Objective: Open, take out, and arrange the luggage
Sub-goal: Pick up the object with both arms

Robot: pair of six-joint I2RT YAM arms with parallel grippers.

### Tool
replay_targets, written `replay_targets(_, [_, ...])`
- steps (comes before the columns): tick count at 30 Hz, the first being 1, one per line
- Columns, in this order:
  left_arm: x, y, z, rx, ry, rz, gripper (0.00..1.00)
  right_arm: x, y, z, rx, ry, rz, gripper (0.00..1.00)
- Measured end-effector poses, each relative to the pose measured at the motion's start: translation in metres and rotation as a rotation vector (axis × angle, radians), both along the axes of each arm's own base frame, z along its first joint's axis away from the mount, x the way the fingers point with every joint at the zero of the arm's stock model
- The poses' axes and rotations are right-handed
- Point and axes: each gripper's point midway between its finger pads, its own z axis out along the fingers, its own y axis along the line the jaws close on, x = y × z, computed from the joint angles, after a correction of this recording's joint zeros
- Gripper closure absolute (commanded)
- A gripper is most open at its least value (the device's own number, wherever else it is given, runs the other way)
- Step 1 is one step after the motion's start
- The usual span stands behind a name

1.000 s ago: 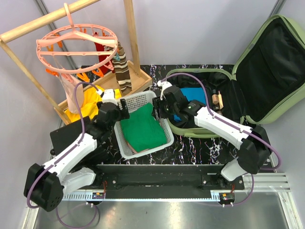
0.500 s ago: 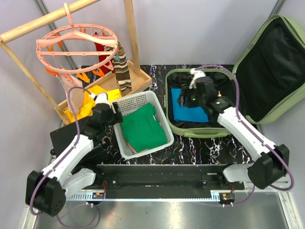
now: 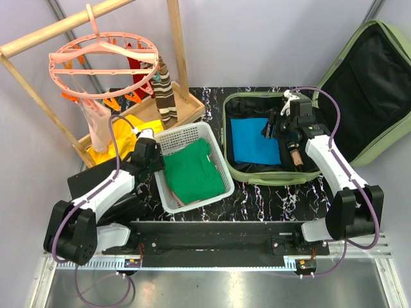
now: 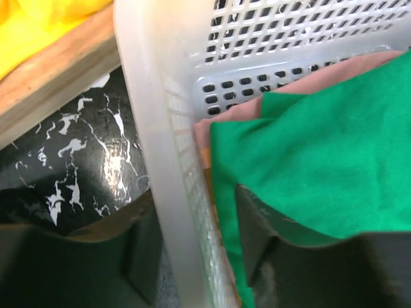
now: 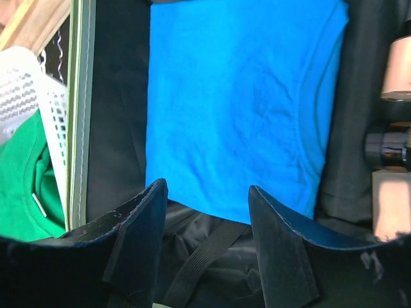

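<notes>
Open luggage (image 3: 257, 176) lies at the right of the overhead view, its lid tipped back at upper right. Right gripper (image 5: 205, 192), jaws apart and empty, hovers over a blue cloth (image 5: 231, 96) inside. Left gripper (image 4: 192, 202) straddles the basket (image 4: 167, 128) wall; whether it pinches is unclear.

Light-green luggage (image 3: 239, 168), lid open, black lining, table's right
</notes>
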Motion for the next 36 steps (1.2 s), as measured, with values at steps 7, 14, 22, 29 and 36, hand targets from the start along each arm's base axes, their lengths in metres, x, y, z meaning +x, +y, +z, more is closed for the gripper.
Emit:
replay_targets(7, [0.019, -0.003, -0.005, -0.003, -0.024, -0.014, 0.76, 0.0, 0.007, -0.006, 0.02, 0.019, 0.04, 0.38])
replay_targets(14, [0.048, -0.012, -0.003, 0.023, -0.028, -0.056, 0.68, -0.002, 0.005, -0.014, 0.014, 0.032, 0.038, 0.36])
replay_targets(22, [0.058, -0.027, 0.006, 0.015, -0.047, -0.128, 0.21, 0.008, -0.02, -0.031, -0.016, 0.056, -0.022, 0.28])
replay_targets(29, [0.047, -0.039, 0.049, 0.044, -0.141, -0.174, 0.14, 0.035, -0.047, -0.09, -0.039, 0.169, -0.083, 0.26])
replay_targets(36, [0.041, -0.057, 0.082, 0.155, -0.202, -0.191, 0.14, 0.049, -0.053, -0.128, -0.05, 0.224, -0.086, 0.31])
